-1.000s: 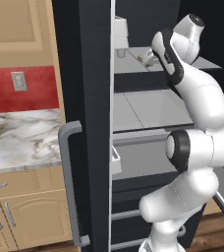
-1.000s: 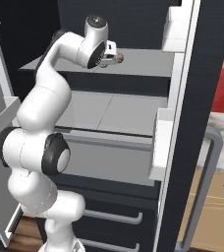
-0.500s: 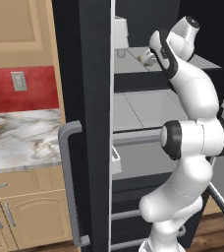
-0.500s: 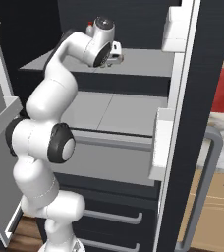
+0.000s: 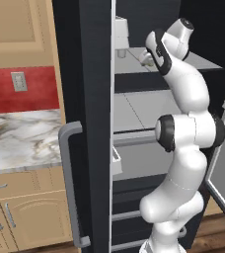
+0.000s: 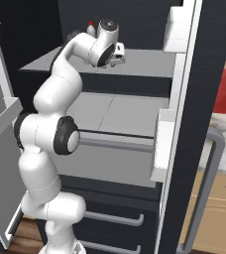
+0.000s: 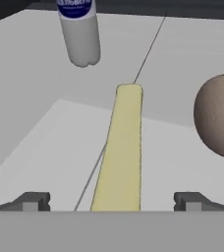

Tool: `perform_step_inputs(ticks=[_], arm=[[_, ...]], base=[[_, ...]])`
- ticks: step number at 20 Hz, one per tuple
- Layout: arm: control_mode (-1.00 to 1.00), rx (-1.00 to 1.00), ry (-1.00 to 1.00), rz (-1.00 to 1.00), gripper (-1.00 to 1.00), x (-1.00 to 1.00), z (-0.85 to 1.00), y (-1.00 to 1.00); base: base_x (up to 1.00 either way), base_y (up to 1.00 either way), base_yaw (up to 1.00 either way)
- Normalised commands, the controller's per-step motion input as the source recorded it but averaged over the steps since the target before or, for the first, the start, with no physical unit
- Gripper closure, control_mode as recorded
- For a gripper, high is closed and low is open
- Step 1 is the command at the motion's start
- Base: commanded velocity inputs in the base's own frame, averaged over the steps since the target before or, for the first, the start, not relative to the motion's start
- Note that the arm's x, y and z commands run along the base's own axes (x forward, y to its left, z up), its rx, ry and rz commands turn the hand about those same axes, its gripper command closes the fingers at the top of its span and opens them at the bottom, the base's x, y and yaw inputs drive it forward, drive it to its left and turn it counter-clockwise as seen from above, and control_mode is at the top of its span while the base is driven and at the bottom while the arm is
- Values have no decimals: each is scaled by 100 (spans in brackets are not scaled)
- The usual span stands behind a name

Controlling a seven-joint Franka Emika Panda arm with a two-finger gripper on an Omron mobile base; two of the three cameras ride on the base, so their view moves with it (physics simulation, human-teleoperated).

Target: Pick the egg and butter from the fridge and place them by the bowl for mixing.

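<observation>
The fridge (image 5: 85, 74) stands open, and my arm reaches onto its upper shelf (image 6: 144, 64). In the hand view the butter (image 7: 121, 147), a pale yellow stick, lies lengthwise on the shelf and runs down between my fingertips (image 7: 33, 201). The egg (image 7: 219, 115), brownish and round, sits just right of the stick and partly out of frame. My gripper (image 7: 111, 202) is open with nothing gripped, its jaws wide on either side of the stick's near end. It also shows over the upper shelf (image 5: 145, 58) (image 6: 117, 57). The bowl is out of view.
A white bottle with a blue label (image 7: 79, 34) stands on the shelf beyond the butter. Door bins (image 6: 163, 144) hang on the right door. A marble counter (image 5: 20, 138) over tan cabinets lies left of the fridge. Drawers (image 6: 110, 218) fill the fridge's bottom.
The arm has stretched further into the fridge and its elbow has risen, bringing the hand lower over the upper shelf. The jaws have stayed open.
</observation>
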Motion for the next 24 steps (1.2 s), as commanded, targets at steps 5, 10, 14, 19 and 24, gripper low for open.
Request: perform_step_inputs(ticks=[5, 10, 14, 19, 24], arm=[[-100, 0, 0, 1, -100, 32, -11, 0], [-100, 0, 0, 0, -100, 9, -19, 2], [-100, -2, 1, 0, 100, 2, -34, 18], [-100, 0, 0, 0, 100, 3, -33, 4], [-100, 0, -3, 0, 100, -27, -28, 5]], base=[[0, 0, 0], [0, 0, 0], [0, 0, 0], [0, 0, 0], [0, 0, 0]])
